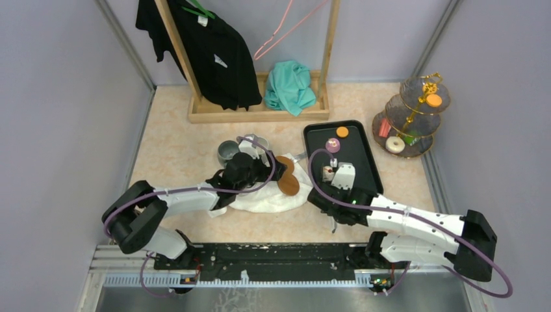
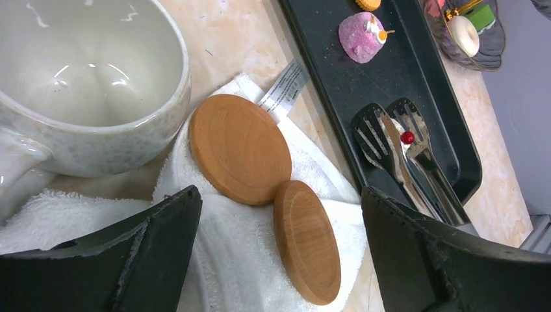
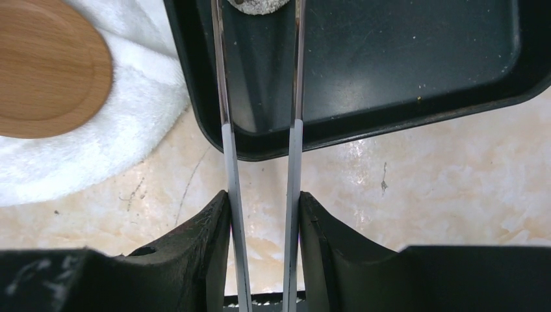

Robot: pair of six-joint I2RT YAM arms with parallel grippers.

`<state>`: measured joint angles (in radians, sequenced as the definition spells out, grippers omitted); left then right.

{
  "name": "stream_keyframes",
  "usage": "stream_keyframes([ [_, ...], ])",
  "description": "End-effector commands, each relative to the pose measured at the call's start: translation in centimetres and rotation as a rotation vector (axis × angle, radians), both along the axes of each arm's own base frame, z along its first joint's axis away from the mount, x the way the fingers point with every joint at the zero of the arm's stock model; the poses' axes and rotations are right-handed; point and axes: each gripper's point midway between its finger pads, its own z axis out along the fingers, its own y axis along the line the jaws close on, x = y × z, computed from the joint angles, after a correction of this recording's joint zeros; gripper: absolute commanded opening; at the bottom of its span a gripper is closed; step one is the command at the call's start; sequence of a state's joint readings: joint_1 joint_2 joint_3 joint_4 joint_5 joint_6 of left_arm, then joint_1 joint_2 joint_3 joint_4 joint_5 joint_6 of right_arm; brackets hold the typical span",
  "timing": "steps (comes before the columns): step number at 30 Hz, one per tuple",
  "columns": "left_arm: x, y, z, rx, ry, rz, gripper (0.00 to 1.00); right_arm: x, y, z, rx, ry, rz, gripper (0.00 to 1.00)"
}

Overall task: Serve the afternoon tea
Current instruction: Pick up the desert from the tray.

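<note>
Right gripper (image 3: 263, 201) squeezes tongs (image 3: 295, 149) arms; tips sit either side of small sweet (image 3: 258, 5) on black tray (image 3: 403, 58). Left gripper (image 2: 279, 195) wide, empty, over towel (image 2: 221, 273). Tiered stand (image 1: 408, 117) far right, well apart. Advice: even squeeze, lift straight, clear tray rim before swinging.

Grey walls (image 1: 58, 97) enclose a seemingly marble tabletop (image 1: 175, 149).

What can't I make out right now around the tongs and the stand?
Right wrist view: tongs run off the top edge; tips unseen, sweet mostly cut off.
Top view: right arm covers where the tongs are gripped.
Left wrist view: stand cropped by the top edge; upper tiers unseen.
Top view: sweets on the stand too small to identify.
</note>
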<state>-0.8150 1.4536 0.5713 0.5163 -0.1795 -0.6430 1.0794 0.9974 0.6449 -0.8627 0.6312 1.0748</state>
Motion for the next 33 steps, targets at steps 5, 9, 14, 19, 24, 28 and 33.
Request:
stream_keyframes([
  [5,-0.7,1.0,0.9,-0.019,-0.007,0.005,0.98,1.1,1.0,4.6,0.021,-0.088,0.030,0.00],
  [9,-0.9,1.6,1.7,-0.023,-0.020,0.016,0.97,0.9,1.1,5.5,0.023,-0.107,0.047,0.00],
  [14,-1.4,2.2,2.8,-0.029,-0.035,0.015,0.97,0.8,1.3,7.4,0.045,-0.150,0.052,0.00],
  [19,-1.8,2.6,3.5,-0.027,-0.039,0.016,0.97,0.5,1.2,9.5,0.059,-0.196,0.052,0.00],
  [24,-1.8,3.0,3.9,-0.022,-0.048,0.028,0.97,0.4,1.2,10.4,0.059,-0.226,0.051,0.00],
  [28,-1.8,3.0,3.9,-0.020,-0.046,0.028,0.97,0.2,-0.1,11.7,0.040,-0.265,0.013,0.00],
  [33,-1.6,2.5,4.2,-0.022,-0.048,0.019,0.97,0.2,-1.7,13.7,0.037,-0.326,-0.057,0.00],
])
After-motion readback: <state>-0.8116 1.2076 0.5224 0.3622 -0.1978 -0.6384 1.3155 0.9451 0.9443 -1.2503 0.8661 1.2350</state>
